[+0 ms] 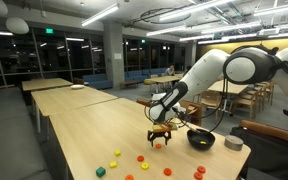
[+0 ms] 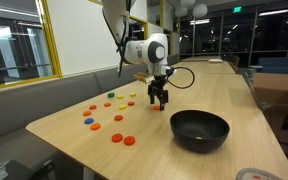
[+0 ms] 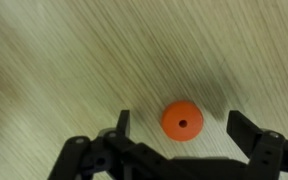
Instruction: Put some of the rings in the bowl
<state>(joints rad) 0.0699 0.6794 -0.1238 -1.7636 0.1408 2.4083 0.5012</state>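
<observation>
Currently, your gripper (image 3: 179,128) stands spread wide, grasping nothing; one orange ring (image 3: 182,120) lies on the table (image 3: 64,60) between its jaws; the black bowl (image 2: 199,137) sits nearby; other rings (image 2: 128,141) lie scattered farther off.

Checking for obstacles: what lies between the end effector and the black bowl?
Only bare wooden table, in both exterior views, between the end effector and the bowl. The wrist view shows one orange ring between the open fingers.

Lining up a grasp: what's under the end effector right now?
One orange ring on bare table, between the fingers of the open end effector. The table under the fingers themselves is bare.
</observation>
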